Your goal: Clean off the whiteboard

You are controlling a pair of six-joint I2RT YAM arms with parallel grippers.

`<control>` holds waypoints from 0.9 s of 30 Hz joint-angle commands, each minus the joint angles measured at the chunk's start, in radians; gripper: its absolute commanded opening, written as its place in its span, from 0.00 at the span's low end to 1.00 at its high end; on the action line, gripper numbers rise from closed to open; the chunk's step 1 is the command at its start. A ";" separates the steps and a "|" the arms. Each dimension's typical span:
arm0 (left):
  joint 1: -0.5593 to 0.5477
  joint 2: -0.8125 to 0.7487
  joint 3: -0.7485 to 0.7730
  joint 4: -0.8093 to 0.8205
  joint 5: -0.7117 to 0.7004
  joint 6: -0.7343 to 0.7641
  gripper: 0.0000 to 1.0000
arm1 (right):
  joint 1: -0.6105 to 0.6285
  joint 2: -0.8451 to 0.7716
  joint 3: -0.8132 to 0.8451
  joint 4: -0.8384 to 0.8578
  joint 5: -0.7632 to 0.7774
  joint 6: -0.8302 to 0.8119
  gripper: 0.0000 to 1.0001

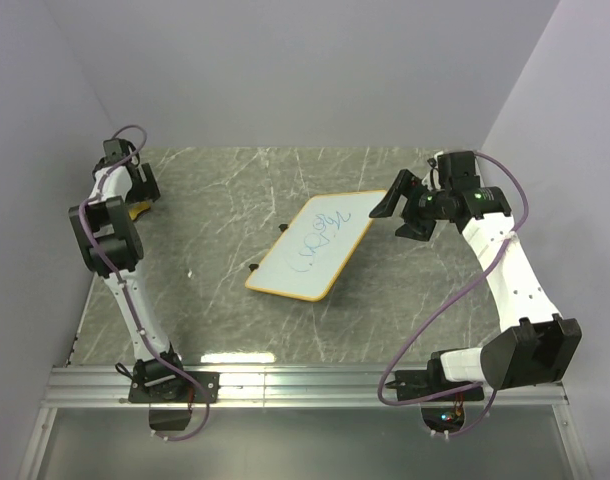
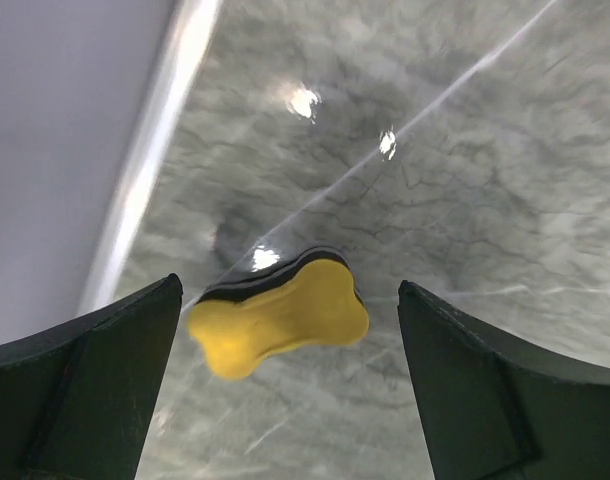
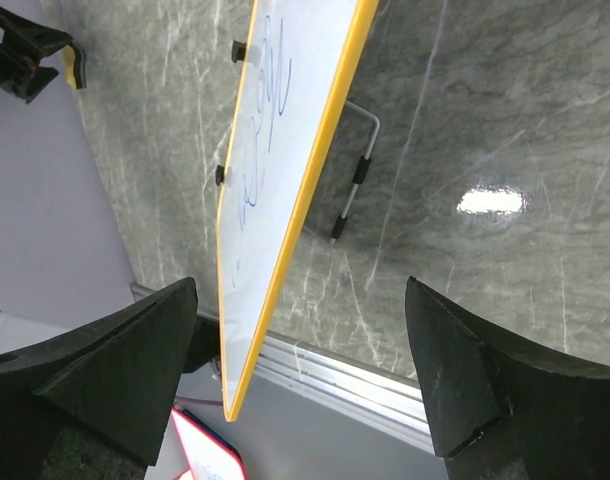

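Mid-table, the whiteboard [image 1: 315,245] sits propped on a wire stand [image 3: 357,165], its blue scribbles unwiped and its long axis running from near-left to far-right. The right gripper [image 1: 395,215], jaws wide and empty, hangs just beside its far-right corner. At the far left, well apart from the board, the left gripper [image 2: 285,292] gapes empty over the yellow eraser [image 2: 280,320], whose length spans finger to finger.

You've got one whiteboard [image 1: 320,247], one eraser [image 2: 280,318], one surface [image 1: 220,195], and two pincers: left pincer [image 1: 145,186], right pincer [image 1: 398,212].
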 commanded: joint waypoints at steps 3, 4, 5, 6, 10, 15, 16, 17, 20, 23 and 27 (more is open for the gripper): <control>0.012 0.046 0.042 -0.031 0.124 0.004 0.95 | 0.012 -0.002 0.048 -0.019 0.019 -0.010 0.91; 0.012 0.049 0.040 -0.035 0.135 0.002 0.96 | 0.012 -0.002 0.047 -0.021 0.021 -0.010 0.91; 0.015 0.052 0.037 -0.040 0.136 -0.005 0.95 | 0.013 -0.005 0.039 -0.021 0.024 -0.010 0.91; 0.015 0.051 0.034 -0.042 0.147 -0.007 0.95 | 0.017 -0.008 0.033 -0.019 0.027 -0.009 0.91; 0.015 0.027 0.011 -0.051 0.156 -0.033 0.94 | 0.020 -0.021 0.005 -0.010 0.030 -0.009 0.91; 0.007 -0.053 -0.094 -0.042 0.176 -0.087 0.91 | 0.021 -0.035 -0.042 0.015 0.025 -0.010 0.91; 0.004 -0.069 -0.116 -0.035 0.179 -0.085 0.91 | 0.024 -0.040 -0.050 0.027 0.024 -0.012 0.91; -0.008 -0.082 -0.134 -0.026 0.169 -0.088 0.91 | 0.023 -0.043 -0.068 0.033 0.018 -0.013 0.91; -0.022 -0.104 -0.153 -0.025 0.168 -0.096 0.89 | 0.024 -0.057 -0.099 0.056 0.009 -0.018 0.91; -0.036 -0.073 -0.073 -0.061 0.134 -0.102 0.88 | 0.024 -0.068 -0.111 0.065 0.001 -0.029 0.90; -0.048 -0.001 0.005 -0.107 0.081 -0.104 0.88 | 0.023 -0.092 -0.133 0.081 -0.013 -0.019 0.91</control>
